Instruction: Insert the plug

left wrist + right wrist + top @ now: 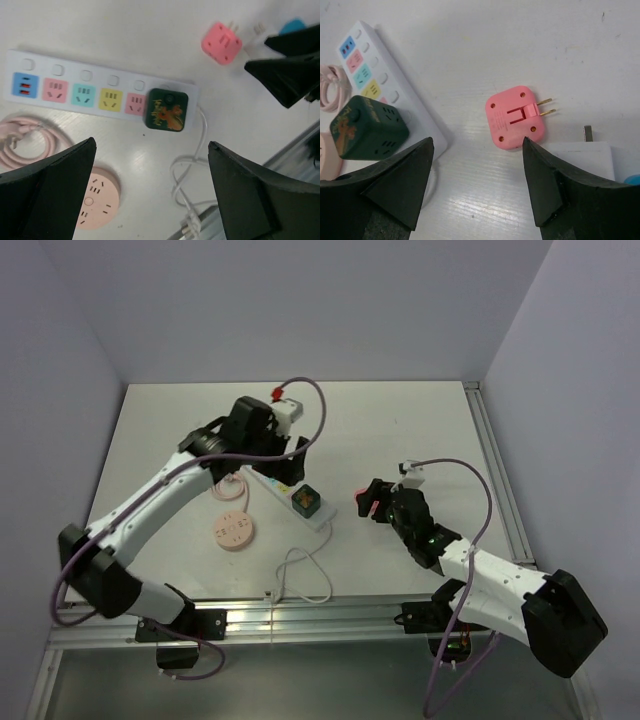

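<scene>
Plug (512,120), pink, moulded lettering illegible, deer-print green cube (167,109) in power strip (70,75)

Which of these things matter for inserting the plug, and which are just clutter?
Job, most likely: pink plug; power strip.
Lying about: green cube on the strip; round pink socket; pink coiled cable; white charger.

Open table (470,60) around pink plug (515,119); white charger (585,152) just beside it
</scene>
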Tool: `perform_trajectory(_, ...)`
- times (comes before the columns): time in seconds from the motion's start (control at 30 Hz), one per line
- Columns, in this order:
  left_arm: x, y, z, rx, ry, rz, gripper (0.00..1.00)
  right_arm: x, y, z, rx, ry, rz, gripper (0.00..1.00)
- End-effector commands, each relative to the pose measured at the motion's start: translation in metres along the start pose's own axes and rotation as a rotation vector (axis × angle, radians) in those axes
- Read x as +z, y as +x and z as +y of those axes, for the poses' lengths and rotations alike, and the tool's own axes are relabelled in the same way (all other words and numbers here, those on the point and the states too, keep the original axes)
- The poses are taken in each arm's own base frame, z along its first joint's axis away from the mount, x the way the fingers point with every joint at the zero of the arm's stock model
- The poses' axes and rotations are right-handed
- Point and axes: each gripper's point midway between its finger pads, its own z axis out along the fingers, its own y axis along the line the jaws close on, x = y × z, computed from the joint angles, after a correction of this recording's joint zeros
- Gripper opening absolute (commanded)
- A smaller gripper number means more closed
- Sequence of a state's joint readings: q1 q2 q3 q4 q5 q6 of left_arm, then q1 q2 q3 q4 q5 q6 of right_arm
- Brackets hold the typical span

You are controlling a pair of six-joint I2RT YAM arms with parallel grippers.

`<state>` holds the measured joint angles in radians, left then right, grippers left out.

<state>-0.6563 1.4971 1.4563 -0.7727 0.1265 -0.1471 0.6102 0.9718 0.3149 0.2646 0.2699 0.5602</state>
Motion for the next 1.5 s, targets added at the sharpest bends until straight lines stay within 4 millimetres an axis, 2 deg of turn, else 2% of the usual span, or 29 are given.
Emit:
perform_trajectory(0.0,-0.024,-0.031,0.024,-0.127,-0.072,-0.278,1.0,0.006,-0.02,0.005,-0.025,0.026,-0.028,0.79)
perform_trajectory(0.1,-0.05,-0.031,0.047,-0.244,-0.137,-0.452,0.99,0.016,-0.009,0.002,-0.072,0.053,0.033,0.79)
perform_trajectory(0.13,-0.066,-0.034,0.047,-0.263,-0.135,-0.522,0.99,0.018,-0.013,0.005,-0.087,0.05,0.038,0.79)
perform_trajectory(0.17,-0.06,-0.019,0.056,-0.31,-0.163,-0.522,0.99,0.021,-0.011,0.006,-0.1,0.049,0.055,0.79)
perform_trajectory(0.2,-0.064,-0.023,0.057,-0.328,-0.155,-0.57,0.99,0.025,-0.001,0.0,-0.128,0.076,0.105,0.79)
perform_trajectory(0.23,-0.07,-0.021,0.056,-0.339,-0.147,-0.593,0.99,0.029,-0.008,0.005,-0.136,0.083,0.105,0.79)
perform_trajectory(0.3,-0.067,-0.01,0.058,-0.367,-0.15,-0.585,1.0,0.036,0.006,0.0,-0.176,0.101,0.185,0.79)
perform_trajectory(0.33,-0.07,-0.007,0.06,-0.383,-0.161,-0.594,1.0,0.041,0.0,0.005,-0.182,0.103,0.188,0.79)
perform_trajectory(0.37,-0.072,-0.005,0.06,-0.402,-0.163,-0.593,1.0,0.043,0.003,0.005,-0.19,0.11,0.206,0.79)
perform_trajectory(0.4,-0.072,0.0,0.062,-0.41,-0.172,-0.586,1.0,0.047,0.013,-0.002,-0.213,0.133,0.252,0.79)
perform_trajectory(0.43,-0.08,-0.001,0.06,-0.412,-0.164,-0.605,0.99,0.051,0.009,0.001,-0.213,0.138,0.25,0.79)
perform_trajectory(0.5,-0.082,0.006,0.054,-0.411,-0.137,-0.606,1.0,0.055,0.018,-0.005,-0.236,0.169,0.293,0.79)
perform_trajectory(0.53,-0.092,0.006,0.052,-0.408,-0.123,-0.634,0.99,0.058,0.014,-0.003,-0.235,0.175,0.288,0.79)
perform_trajectory(0.6,-0.095,0.014,0.05,-0.405,-0.118,-0.636,1.0,0.061,0.018,-0.009,-0.249,0.208,0.307,0.79)
perform_trajectory(0.63,-0.103,0.014,0.049,-0.4,-0.116,-0.657,0.99,0.062,0.014,-0.011,-0.244,0.233,0.295,0.79)
perform_trajectory(0.73,-0.11,0.021,0.051,-0.396,-0.133,-0.656,0.99,0.067,0.015,-0.016,-0.242,0.257,0.315,0.8)
perform_trajectory(0.8,-0.113,0.024,0.049,-0.388,-0.126,-0.649,0.99,0.069,0.024,-0.023,-0.249,0.289,0.358,0.8)
perform_trajectory(0.83,-0.115,0.025,0.047,-0.384,-0.119,-0.652,1.0,0.073,0.02,-0.022,-0.244,0.3,0.355,0.81)
perform_trajectory(0.9,-0.115,0.027,0.045,-0.374,-0.108,-0.647,1.0,0.074,0.027,-0.028,-0.256,0.328,0.391,0.81)
perform_trajectory(1.27,-0.118,0.029,0.046,-0.367,-0.116,-0.645,0.99,0.079,0.04,-0.027,-0.267,0.324,0.461,0.83)
perform_trajectory(1.47,-0.12,0.031,0.045,-0.363,-0.117,-0.643,0.99,0.077,0.04,-0.024,-0.262,0.299,0.459,0.66)
